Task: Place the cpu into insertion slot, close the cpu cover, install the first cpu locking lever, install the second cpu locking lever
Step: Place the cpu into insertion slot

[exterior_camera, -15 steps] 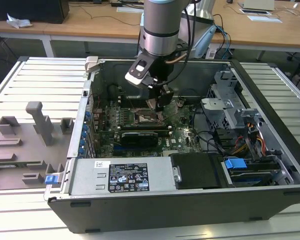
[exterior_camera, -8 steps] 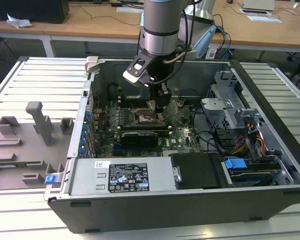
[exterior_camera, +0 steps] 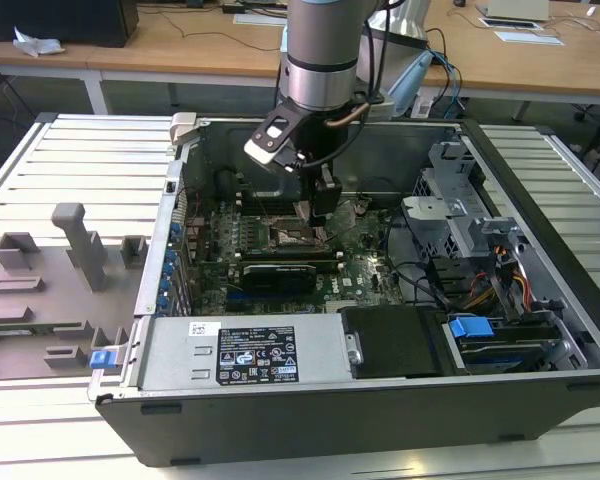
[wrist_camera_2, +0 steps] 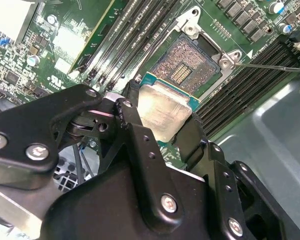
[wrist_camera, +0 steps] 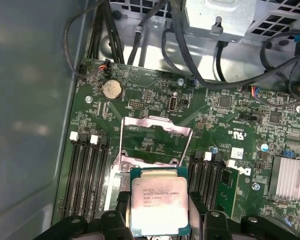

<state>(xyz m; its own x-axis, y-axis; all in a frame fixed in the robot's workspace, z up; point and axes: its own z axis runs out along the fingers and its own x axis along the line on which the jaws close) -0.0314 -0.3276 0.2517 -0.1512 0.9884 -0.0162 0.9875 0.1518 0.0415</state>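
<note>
Bright, even overhead light fills the exterior view, yet the inside of the case [exterior_camera: 310,430] lies in shadow, darkest under the arm. In the second wrist view the cpu [wrist_camera_2: 162,112] glares almost white and the heatsink [wrist_camera_2: 7,20] washes out. In the first wrist view the wall [wrist_camera: 30,110] shows a soft grey sheen beside an evenly lit board [wrist_camera: 140,90].

Camera set-up: one high outside camera, two close wrist cameras.
The exterior view looks steeply down into the open computer case [exterior_camera: 380,420], arm [exterior_camera: 320,50] entering at twelve o'clock; both wrist views hover close over the motherboard [wrist_camera: 230,150], sharing the chip [wrist_camera: 157,205] [wrist_camera_2: 162,112].
</note>
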